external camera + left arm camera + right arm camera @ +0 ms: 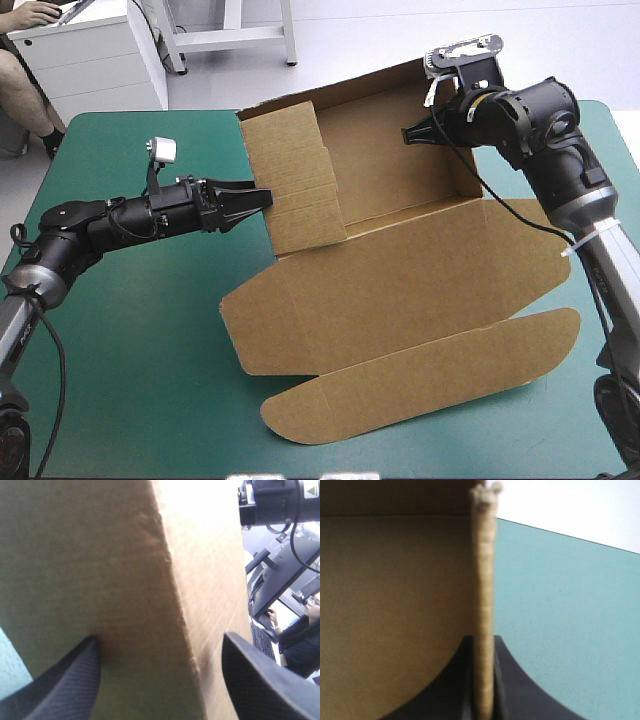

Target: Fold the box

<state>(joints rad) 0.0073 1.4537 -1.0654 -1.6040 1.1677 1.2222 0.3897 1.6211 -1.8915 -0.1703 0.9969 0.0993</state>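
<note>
The box (400, 300) lies mid-table on the teal-green cover (130, 330). Its long axis runs roughly left to right, with the tray walls raised at the far side and the lid flat toward the near edge.

Left gripper (255, 197): fingers spread, straddling the left wall's edge.

Right gripper (415, 133): fingers clamped on a raised wall at the far right. Its arm hides this contact in the high view.
</note>
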